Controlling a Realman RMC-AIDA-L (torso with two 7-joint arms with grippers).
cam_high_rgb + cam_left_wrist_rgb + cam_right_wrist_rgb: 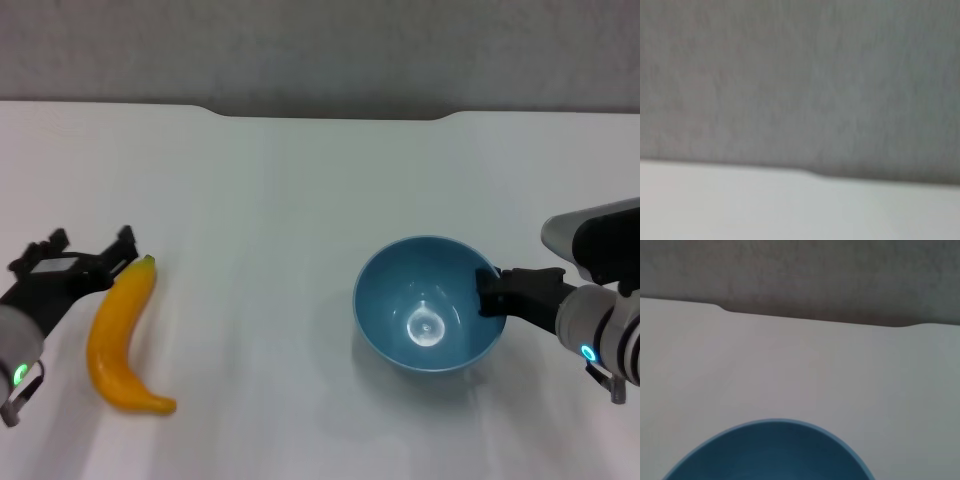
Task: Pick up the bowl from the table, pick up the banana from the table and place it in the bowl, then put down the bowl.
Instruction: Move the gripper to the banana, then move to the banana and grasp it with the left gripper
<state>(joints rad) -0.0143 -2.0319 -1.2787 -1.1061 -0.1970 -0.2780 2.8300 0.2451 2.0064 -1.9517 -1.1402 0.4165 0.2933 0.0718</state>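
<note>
The light blue bowl [428, 303] is right of the table's middle. My right gripper [489, 291] is at its right rim, shut on the rim. Whether the bowl rests on the table or hangs just above it, I cannot tell. The bowl's far rim also shows in the right wrist view [770, 452]. The yellow banana [120, 338] lies on the white table [260, 200] at the left, with its stem end pointing away from me. My left gripper [88, 252] is open, just left of that stem end and not touching it. The bowl is empty.
The table's far edge has a shallow notch [330, 115], with a grey wall [320, 50] behind it. The left wrist view shows only the wall [800, 75] and the table's far edge [805, 172].
</note>
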